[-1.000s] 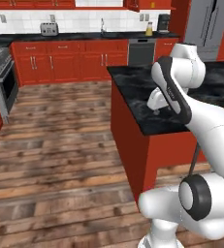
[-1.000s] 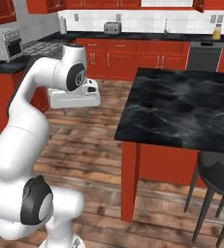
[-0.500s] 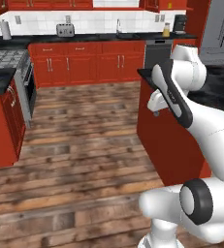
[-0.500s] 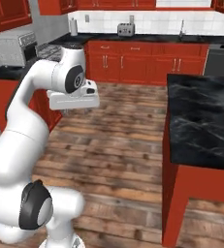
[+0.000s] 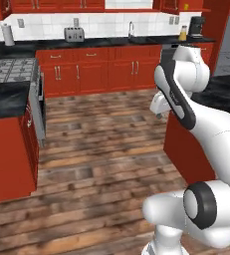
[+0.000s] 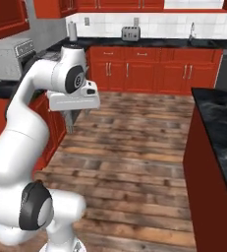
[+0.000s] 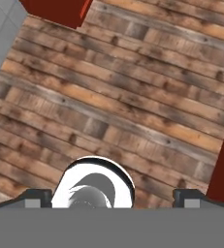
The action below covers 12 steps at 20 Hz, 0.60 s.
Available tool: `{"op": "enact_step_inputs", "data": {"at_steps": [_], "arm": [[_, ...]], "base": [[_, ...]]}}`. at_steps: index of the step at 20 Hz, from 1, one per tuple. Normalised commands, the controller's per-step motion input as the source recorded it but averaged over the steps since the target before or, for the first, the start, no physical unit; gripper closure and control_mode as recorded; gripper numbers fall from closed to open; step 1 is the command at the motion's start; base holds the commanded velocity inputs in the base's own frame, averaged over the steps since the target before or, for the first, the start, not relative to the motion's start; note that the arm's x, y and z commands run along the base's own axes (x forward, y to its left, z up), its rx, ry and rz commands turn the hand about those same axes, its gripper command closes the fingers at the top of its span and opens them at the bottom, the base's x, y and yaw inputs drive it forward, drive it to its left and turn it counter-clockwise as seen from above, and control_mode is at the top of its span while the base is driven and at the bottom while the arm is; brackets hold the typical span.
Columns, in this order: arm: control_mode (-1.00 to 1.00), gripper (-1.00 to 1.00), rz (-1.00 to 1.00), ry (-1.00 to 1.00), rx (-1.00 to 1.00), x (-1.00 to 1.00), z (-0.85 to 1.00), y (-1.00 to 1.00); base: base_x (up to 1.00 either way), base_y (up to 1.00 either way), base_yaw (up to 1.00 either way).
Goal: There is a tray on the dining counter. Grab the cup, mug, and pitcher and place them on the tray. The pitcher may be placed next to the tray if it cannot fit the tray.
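A: Red cabinets (image 5: 94, 74) run along the far wall under a black worktop (image 5: 106, 44), with white tile behind and a plank wood floor (image 5: 101, 144) across the middle of the room. What stands on that worktop?

B: A silver toaster (image 5: 73, 34) near the middle, a paper towel roll (image 5: 7, 35) far left, a tap (image 5: 131, 29) right of the toaster, and at the far right a dark appliance (image 5: 197, 26) with a small orange-yellow thing (image 5: 183, 33) just beside it, too small to name. No writing or brand can be read anywhere.

A: And the dining counter?

B: Its black marble-veined top (image 6: 222, 128) on a red base sits at the right of the right base view. The part in view carries nothing. In the left base view it lies behind the white arm.

A: What about the gripper?

B: The gripper (image 7: 112, 197) points down at the floor planks. In the hand view its two dark fingertips (image 7: 33, 197) stand wide apart at the bottom corners, with nothing between them.

A: Anything on the left?

B: A stove (image 5: 14, 69) against the left counter.
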Motion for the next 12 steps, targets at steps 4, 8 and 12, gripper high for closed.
{"op": "enact_step_inputs", "data": {"at_steps": [4, 8, 12], "arm": [[1.00, -1.00, 0.00, 0.00, 0.00, 0.00, 0.00, 0.00], [1.00, -1.00, 0.00, 0.00, 0.00, 0.00, 0.00, 0.00], [1.00, -1.00, 0.00, 0.00, 0.00, 0.00, 0.00, 0.00]], "base": [[1.00, 0.41, -0.17], [1.00, 0.17, -0.18], [1.00, 0.16, -0.17]]}}
